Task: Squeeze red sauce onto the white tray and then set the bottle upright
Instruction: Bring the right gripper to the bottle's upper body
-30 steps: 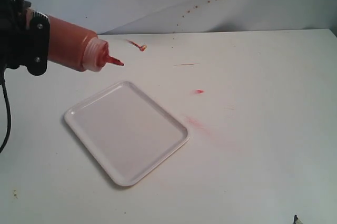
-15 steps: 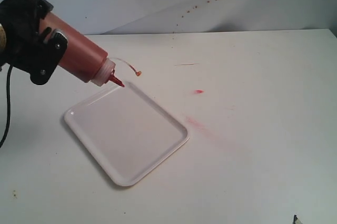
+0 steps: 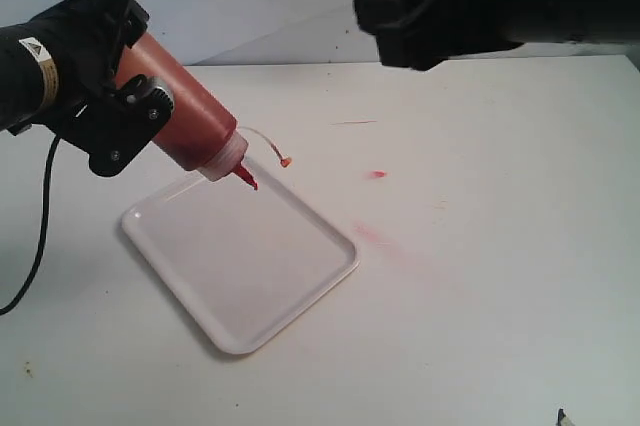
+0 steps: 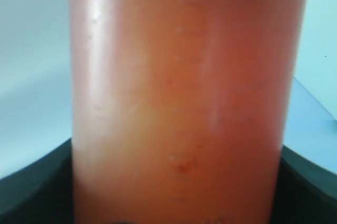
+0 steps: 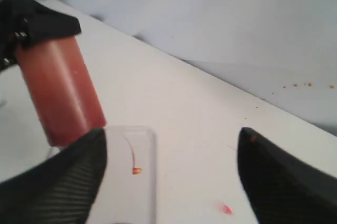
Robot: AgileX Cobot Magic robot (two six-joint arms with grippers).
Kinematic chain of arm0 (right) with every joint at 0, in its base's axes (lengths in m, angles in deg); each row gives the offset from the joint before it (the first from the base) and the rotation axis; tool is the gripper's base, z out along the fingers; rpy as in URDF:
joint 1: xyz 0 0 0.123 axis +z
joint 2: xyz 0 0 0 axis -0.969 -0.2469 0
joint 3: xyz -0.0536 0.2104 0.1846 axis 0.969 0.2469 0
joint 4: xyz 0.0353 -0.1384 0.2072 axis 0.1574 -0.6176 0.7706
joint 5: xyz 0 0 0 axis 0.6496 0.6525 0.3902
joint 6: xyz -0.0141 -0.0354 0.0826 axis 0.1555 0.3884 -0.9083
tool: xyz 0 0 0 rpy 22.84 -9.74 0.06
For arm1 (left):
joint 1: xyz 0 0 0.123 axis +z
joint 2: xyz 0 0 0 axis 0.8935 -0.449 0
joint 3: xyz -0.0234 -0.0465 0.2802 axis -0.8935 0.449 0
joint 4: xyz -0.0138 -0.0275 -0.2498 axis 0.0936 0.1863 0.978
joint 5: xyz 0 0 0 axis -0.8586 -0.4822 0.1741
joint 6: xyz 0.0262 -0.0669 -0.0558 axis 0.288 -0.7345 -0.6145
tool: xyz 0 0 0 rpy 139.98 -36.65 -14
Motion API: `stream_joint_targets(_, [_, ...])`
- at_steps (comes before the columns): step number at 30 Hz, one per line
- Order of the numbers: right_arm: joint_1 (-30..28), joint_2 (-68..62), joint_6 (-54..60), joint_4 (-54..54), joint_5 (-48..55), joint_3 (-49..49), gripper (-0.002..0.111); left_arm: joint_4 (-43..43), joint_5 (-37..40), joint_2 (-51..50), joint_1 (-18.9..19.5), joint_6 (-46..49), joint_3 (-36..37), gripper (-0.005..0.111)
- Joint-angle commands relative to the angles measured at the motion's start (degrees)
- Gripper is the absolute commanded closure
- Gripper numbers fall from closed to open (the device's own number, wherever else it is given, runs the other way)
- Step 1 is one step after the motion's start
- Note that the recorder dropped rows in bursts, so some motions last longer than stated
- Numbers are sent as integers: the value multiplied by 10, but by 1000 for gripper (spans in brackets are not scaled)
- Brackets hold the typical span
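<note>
My left gripper point(image 3: 120, 111) is shut on the bottle point(image 3: 185, 111), an orange-red squeeze bottle tilted nozzle-down. Its red nozzle point(image 3: 246, 178) hangs just above the far corner of the white tray point(image 3: 240, 251). The tether with its tiny cap point(image 3: 285, 160) dangles beside the nozzle. No red sauce shows on the tray. The bottle point(image 4: 179, 103) fills the left wrist view. My right gripper point(image 5: 171, 176) is open, high above the table, with nothing between its fingers; its arm point(image 3: 480, 1) enters at the top of the exterior view. The bottle point(image 5: 60, 95) and the tray corner point(image 5: 145, 182) also show in the right wrist view.
Small red sauce spots point(image 3: 377, 174) and pale pink smears point(image 3: 372, 236) mark the white table to the right of the tray. Red specks dot the backdrop point(image 3: 380, 11). A black cable point(image 3: 35, 246) hangs at the left edge.
The left gripper has carried the bottle rightward and tipped it further down, bringing the nozzle over the tray's far corner. The right arm has come into view at the top.
</note>
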Motion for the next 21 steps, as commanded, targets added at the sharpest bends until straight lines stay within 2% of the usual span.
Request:
stream_joint_targets(1, [1, -80, 6, -81, 8, -35, 26, 4, 13, 4, -3, 21, -6, 107])
stream_joint_targets(6, [2, -160, 39, -108, 2, -46, 26, 4, 13, 4, -3, 50, -6, 107])
stream_joint_targets(10, [6, -219, 63, -93, -65, -46, 26, 4, 13, 4, -3, 62, -6, 107])
stream_joint_targets(16, [29, -261, 90, -94, -102, -46, 26, 4, 11, 4, -3, 82, -6, 107])
stream_joint_targets(21, [35, -267, 91, -36, -67, -79, 26, 4, 11, 4, -3, 90, -6, 107])
